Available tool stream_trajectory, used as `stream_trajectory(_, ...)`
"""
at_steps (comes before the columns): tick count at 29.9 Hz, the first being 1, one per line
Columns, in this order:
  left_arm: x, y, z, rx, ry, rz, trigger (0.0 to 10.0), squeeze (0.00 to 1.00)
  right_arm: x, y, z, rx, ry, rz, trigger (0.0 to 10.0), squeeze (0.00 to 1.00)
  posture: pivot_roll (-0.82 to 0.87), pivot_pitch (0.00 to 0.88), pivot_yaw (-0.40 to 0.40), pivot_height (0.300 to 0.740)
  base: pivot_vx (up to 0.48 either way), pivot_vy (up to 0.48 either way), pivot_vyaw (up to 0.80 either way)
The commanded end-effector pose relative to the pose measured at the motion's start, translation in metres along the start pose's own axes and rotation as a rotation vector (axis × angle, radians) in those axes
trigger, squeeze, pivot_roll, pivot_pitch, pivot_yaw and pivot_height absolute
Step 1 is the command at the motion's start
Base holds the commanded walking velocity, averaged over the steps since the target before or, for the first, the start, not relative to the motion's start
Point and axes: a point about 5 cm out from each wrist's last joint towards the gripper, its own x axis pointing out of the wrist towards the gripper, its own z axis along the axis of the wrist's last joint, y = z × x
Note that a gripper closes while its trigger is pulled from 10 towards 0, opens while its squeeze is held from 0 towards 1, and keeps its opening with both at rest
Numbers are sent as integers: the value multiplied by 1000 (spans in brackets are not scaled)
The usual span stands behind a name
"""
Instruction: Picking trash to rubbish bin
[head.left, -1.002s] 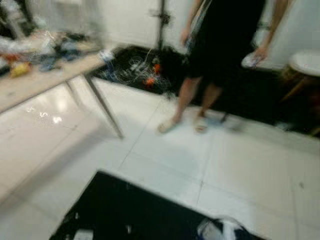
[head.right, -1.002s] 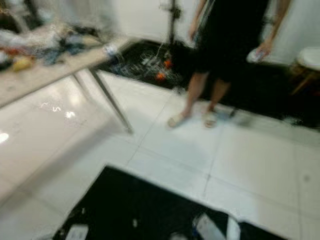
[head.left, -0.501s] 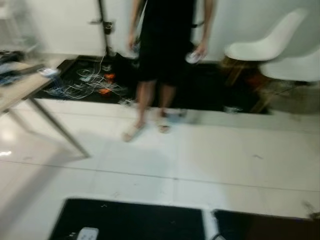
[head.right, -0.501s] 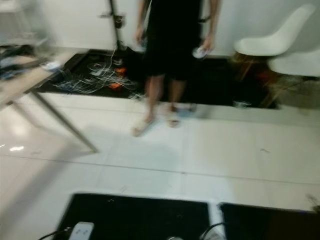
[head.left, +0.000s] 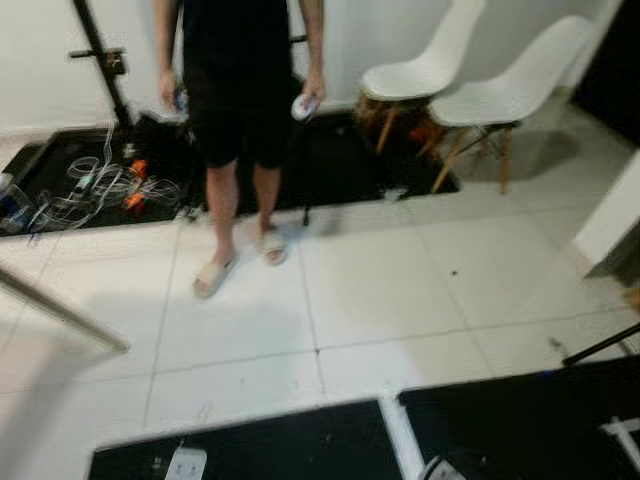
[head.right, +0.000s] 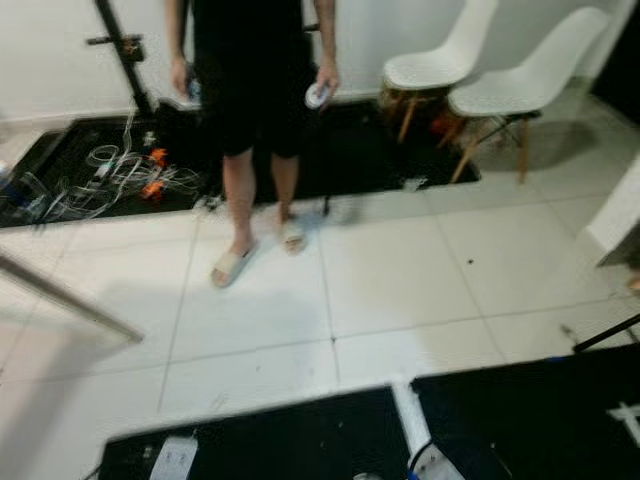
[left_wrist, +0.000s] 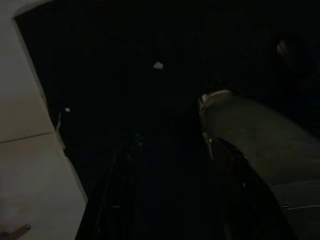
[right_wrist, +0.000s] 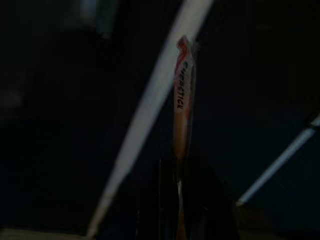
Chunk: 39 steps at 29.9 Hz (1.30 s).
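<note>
In the right wrist view my right gripper (right_wrist: 181, 170) is shut on a thin orange-and-red wrapper (right_wrist: 182, 100) with dark lettering, which stands edge-on between the two black fingers. Behind it lie dark floor mats crossed by pale stripes. The left wrist view is very dark. My left gripper (left_wrist: 175, 200) hangs over a black mat with its two fingers apart and nothing between them.
A person (head.left: 240, 100) in black stands ahead on the white tiles, an object in each hand. Two white chairs (head.left: 425, 70) stand at the back right. Tangled cables (head.left: 100, 185) lie on a black mat at back left. A table leg (head.left: 60, 315) slants at left. Black mats (head.left: 520, 420) lie at my feet.
The camera has swung to the right: the cluttered table has slid out on the left and the white chairs have come in. The person now stands left of centre.
</note>
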Motion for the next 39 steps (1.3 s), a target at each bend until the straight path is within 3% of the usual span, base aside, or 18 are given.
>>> stream_trajectory(1, 0, 2, -1, 17, 11, 4, 10000, 0, 0, -3, 2, -3, -6, -8, 10000, 0, -48, 19, 63, 740, 0, 0, -781)
stream_trajectory(24, -1, 0, -4, 13, 14, -2, 10000, 0, -1, -8, 12, 21, -56, -38, 10000, 0, -53, 28, 55, 740, 0, 0, -781)
stream_trajectory(31, -1, -1, -5, 15, 17, -6, 10000, 0, -2, -13, 16, 67, -92, -55, 10000, 0, -53, 23, 51, 740, 0, 0, -781)
stream_trajectory(36, -1, -1, -5, 25, 17, -6, 10000, 0, -4, -18, 29, 92, -143, -60, 10000, 0, -50, 12, 50, 740, 0, 0, -781)
stream_trajectory(39, -1, 1, -3, 33, 10, 0, 10000, 0, -7, -24, 49, 125, -210, -76, 10000, 0, -50, 12, 50, 740, 0, 0, -783)
